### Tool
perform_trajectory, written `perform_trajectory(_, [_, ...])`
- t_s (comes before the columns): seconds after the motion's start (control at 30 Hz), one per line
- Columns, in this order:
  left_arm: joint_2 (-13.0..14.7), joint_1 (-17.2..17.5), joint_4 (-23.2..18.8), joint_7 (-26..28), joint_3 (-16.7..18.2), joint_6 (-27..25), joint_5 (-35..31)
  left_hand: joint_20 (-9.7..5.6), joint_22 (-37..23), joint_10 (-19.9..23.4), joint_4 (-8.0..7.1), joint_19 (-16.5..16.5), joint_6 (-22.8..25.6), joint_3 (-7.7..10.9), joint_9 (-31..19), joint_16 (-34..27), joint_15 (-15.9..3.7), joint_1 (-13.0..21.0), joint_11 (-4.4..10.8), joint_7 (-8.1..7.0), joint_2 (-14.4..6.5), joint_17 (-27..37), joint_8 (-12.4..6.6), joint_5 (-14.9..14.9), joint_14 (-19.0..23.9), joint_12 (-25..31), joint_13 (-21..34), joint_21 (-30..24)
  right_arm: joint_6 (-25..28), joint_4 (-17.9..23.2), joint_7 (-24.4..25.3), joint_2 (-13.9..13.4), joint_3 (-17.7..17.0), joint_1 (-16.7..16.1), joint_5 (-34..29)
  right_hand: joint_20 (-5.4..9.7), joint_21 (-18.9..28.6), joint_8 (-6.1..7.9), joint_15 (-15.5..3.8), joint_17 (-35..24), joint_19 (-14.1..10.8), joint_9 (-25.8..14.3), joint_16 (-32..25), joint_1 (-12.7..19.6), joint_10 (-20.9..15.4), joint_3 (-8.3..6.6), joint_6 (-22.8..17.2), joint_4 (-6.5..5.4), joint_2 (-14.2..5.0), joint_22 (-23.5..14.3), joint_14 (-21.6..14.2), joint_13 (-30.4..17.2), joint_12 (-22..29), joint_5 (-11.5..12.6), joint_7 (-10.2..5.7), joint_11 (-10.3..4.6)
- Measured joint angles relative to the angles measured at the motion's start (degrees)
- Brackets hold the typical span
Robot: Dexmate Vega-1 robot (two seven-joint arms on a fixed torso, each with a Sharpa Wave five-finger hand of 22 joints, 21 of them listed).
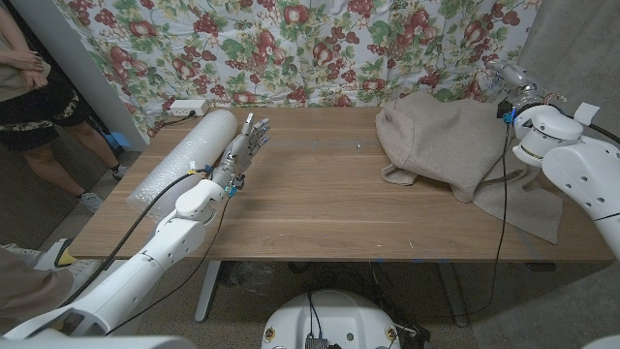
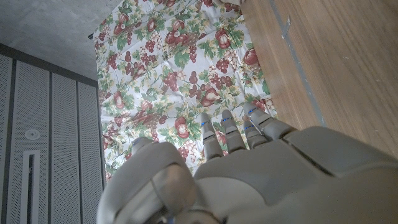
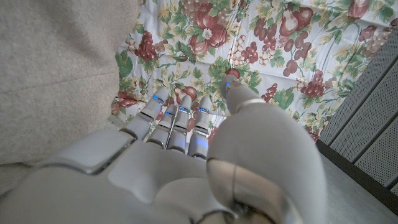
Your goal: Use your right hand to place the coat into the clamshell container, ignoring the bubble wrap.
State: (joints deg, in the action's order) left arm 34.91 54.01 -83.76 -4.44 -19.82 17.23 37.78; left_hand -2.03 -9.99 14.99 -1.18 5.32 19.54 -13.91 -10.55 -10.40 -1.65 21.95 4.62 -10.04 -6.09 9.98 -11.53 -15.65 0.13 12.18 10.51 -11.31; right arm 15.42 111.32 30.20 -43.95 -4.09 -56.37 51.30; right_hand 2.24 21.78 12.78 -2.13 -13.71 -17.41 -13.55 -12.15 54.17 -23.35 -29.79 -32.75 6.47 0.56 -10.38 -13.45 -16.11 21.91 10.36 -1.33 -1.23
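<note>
Coat [image 1: 438, 141]: your beige coat lies heaped on the worktop's [image 1: 310, 208] far right, one edge lying flat.
Right hand [image 3: 180, 155]: just beside the coat, fingers apart, holding nothing.
Left hand [image 1: 244, 147]: fingers straight (nothing held), next to the bubble wrap [image 1: 184, 155].

Coat [image 1: 441, 145]: beige, crumpled heap — lies on the table at about two o'clock, one flap trailing toward four o'clock.
</note>
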Motion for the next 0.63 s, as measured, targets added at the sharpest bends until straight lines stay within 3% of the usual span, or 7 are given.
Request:
perform_trajectory(0.07, [0.04,0.14,-0.18,0.12,0.02,0.0,-0.02,0.0,0.0,0.0,0.0,0.0,0.0,0.0,0.0,0.0,0.0,0.0,0.0,0.0,0.0,0.0,0.0,0.0,0.0,0.0,0.0,0.0,-1.31,-0.34,-1.36,0.17,0.04,-0.16,-0.33,0.03,0.0,0.0,-0.12,0.29,-0.14,0.17,0.0,-0.99,-0.4,0.59,0.0,-0.24,-0.05,0.0,-0.3,0.36,0.0,0.0,0.0,0.03])
perform_trajectory(0.13, [0.06,0.23,-0.3,0.23,0.05,0.0,-0.04,0.0,0.0,0.0,0.0,0.0,0.0,0.0,0.0,0.0,0.0,0.0,0.0,0.0,0.0,0.0,0.0,0.0,0.0,0.0,0.0,0.0,-2.14,-0.8,-2.18,0.37,0.15,-0.35,-0.55,0.24,-0.32,0.0,-0.21,0.64,-0.35,0.45,0.0,-3.53,-0.67,1.72,0.0,-1.25,-0.14,0.0,-0.39,0.97,-0.13,0.0,0.0,1.0])
perform_trajectory(0.27, [0.17,0.53,-0.77,0.52,0.11,0.0,-0.2,0.0,0.0,0.0,0.0,0.0,0.0,0.0,0.0,0.0,0.0,0.0,0.0,0.0,0.0,0.0,0.0,0.0,0.0,0.0,0.0,0.0,-5.59,-2.03,-5.2,0.94,0.53,-0.56,-1.74,-0.09,-1.44,-0.29,-0.12,1.45,-0.64,1.02,0.0,-11.87,-1.77,5.46,-0.11,-4.99,-1.64,0.0,-1.1,2.54,-0.9,-0.22,1.79,2.66])
perform_trajectory(0.33, [0.22,0.7,-1.02,0.69,0.14,0.0,-0.27,0.0,0.0,0.0,0.0,0.0,0.0,0.0,0.0,0.0,0.0,0.0,0.0,0.0,0.0,0.0,0.0,0.0,0.0,0.0,0.0,0.0,-7.71,-2.98,-6.84,1.29,0.88,-0.65,-2.49,-0.54,-1.87,-0.29,-0.01,1.73,-0.2,1.3,0.0,-14.86,-2.45,6.75,-0.49,-6.28,-2.48,0.0,-1.2,3.01,-0.9,-0.22,2.16,3.35])
perform_trajectory(0.47, [0.3,1.03,-1.51,1.03,0.2,0.0,-0.35,0.0,0.0,0.0,0.0,0.0,0.11,0.0,0.01,0.0,0.0,0.0,0.0,-0.11,0.0,0.0,0.0,0.0,0.0,0.0,0.0,0.0,-10.32,-4.05,-9.13,1.35,1.33,-0.72,-3.72,-0.82,-2.29,-0.48,0.08,1.75,0.09,1.32,0.0,-16.88,-2.6,7.55,-0.48,-7.45,-3.57,0.0,-1.3,3.35,-0.98,-0.2,2.17,3.49])
perform_trajectory(0.63, [0.58,1.67,-2.34,1.42,0.36,0.0,-0.4,0.0,0.0,-0.01,0.0,0.0,0.2,0.0,0.01,0.0,0.0,0.01,0.0,-0.2,0.0,0.0,0.0,0.0,0.0,0.0,0.0,0.0,-13.6,-5.59,-12.85,1.01,2.15,-0.77,-5.44,-1.72,-3.16,-0.85,0.63,1.92,1.06,1.59,0.34,-18.87,-1.76,8.05,-0.09,-8.08,-4.64,-0.01,-0.5,3.81,-1.9,0.04,2.56,4.1])
